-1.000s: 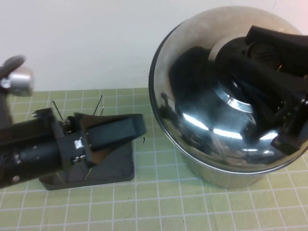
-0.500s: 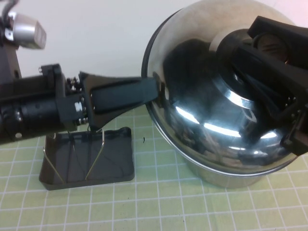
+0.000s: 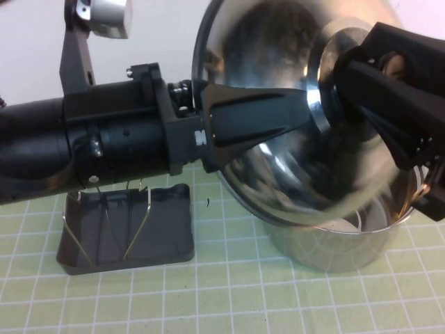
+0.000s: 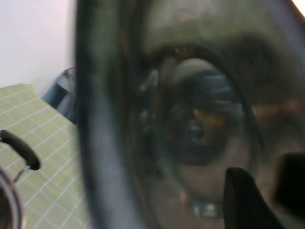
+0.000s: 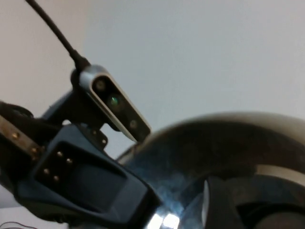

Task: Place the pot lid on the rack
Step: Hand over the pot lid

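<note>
The pot lid [image 3: 306, 188], shiny steel and domed, hangs tilted above the pot, with its dome facing right. My right gripper [image 3: 348, 80] is shut on the lid's black knob and holds it up. In the right wrist view its fingers [image 5: 224, 200] sit by the knob on the lid [image 5: 228, 138]. My left gripper [image 3: 299, 111] reaches across the dome from the left, its fingers apart and holding nothing. The lid [image 4: 190, 119] fills the left wrist view, with the left gripper [image 4: 267, 186] just in front of it. The rack [image 3: 125, 229], a dark grey tray with wire prongs, stands at lower left, under the left arm.
The deep steel pot [image 3: 334, 247] stands open under the lid on the green grid mat [image 3: 229, 299]. One black pot handle [image 4: 21, 150] shows in the left wrist view. A white wall is behind.
The lid has come up off the pot and tipped toward upright in the right gripper. The left arm has risen and moved right, from the rack to across the lid's dome.
</note>
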Controlling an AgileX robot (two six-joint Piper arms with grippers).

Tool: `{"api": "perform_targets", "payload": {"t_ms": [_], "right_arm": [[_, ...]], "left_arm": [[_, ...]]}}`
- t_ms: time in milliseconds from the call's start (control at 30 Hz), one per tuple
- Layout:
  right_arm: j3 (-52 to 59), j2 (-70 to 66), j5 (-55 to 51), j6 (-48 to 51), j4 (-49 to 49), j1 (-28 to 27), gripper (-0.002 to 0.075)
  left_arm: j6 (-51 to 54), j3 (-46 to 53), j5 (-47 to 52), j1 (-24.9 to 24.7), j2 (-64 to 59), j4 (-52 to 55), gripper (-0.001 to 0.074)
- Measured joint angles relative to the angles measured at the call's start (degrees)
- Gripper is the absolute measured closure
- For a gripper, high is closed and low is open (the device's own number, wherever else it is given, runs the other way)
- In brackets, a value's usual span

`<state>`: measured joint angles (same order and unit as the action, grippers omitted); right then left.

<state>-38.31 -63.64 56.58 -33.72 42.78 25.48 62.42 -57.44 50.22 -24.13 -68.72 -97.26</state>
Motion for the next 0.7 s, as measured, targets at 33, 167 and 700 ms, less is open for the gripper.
{"api": "perform_targets", "payload": {"t_ms": [33, 167, 700], "right_arm": [[0.0, 0.0, -0.4, 0.0, -0.2, -0.1, 0.0389], [0.0, 0.0, -1.0, -1.0, 0.0, -0.1, 0.0389], [0.0, 0.0, -3.8, 6.8, 0.4, -0.2, 0.0284]], "left_arm": [[-0.1, -0.2, 0.3, -0.3, 0.0, -0.2, 0.0562], [0.3, -0.9, 0.3, -0.7, 0.3, -0.5, 0.0622], [9.2, -0.9, -5.1, -1.5, 0.3, 1.8, 0.0626]]}}
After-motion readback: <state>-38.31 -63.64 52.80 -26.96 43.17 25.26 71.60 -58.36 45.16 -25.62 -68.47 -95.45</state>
